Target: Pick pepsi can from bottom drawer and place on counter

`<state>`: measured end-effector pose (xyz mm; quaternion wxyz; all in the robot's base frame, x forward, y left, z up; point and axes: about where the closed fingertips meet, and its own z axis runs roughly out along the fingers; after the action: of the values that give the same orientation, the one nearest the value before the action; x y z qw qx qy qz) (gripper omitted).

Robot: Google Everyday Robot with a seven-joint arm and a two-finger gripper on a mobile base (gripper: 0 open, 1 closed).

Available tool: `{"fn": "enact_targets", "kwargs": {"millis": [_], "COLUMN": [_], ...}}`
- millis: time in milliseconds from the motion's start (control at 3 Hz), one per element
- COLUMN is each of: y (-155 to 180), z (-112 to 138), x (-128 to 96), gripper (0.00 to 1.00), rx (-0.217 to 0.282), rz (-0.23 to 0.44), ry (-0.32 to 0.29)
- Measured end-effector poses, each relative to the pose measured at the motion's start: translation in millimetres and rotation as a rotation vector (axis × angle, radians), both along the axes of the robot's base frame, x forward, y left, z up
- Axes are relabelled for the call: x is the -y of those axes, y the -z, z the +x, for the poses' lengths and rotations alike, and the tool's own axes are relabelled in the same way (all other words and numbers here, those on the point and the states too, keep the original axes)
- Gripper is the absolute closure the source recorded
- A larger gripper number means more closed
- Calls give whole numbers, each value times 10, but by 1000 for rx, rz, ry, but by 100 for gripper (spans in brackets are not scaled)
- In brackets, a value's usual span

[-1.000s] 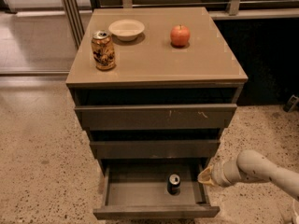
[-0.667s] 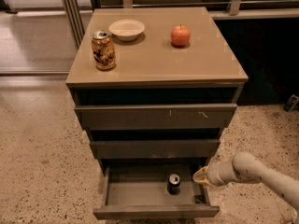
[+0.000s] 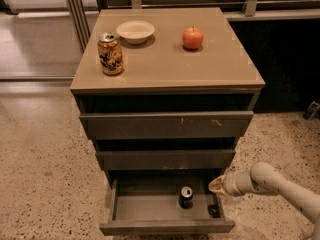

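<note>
The pepsi can [image 3: 186, 197] stands upright in the open bottom drawer [image 3: 150, 206], right of its middle, dark with a silver top. My gripper [image 3: 216, 186] comes in from the right on a pale arm and sits at the drawer's right wall, a little right of the can and apart from it. The tan counter [image 3: 200, 66] tops the cabinet above.
On the counter stand a gold-brown patterned can [image 3: 110, 53], a white bowl [image 3: 135, 31] and a red apple [image 3: 192, 37]. Two upper drawers [image 3: 167, 125] stick out slightly above the bottom one. Speckled floor surrounds the cabinet, with a dark wall at the right.
My arm has moved down a little, keeping the gripper at the drawer's right wall. The can has not moved.
</note>
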<state>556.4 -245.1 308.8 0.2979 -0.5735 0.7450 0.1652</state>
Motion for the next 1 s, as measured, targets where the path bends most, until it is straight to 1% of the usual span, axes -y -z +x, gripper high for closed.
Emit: {"fn": "enact_targets", "kwargs": {"millis": [333,667,1000], "y": [219,484,712], "z": [-35,-56,-44], "x": [19,20,-7], "gripper": [92,74,50], "rx": [-25,-52,-58], "rz": [1,-2,7], "ry": [-23,-45,-61]}}
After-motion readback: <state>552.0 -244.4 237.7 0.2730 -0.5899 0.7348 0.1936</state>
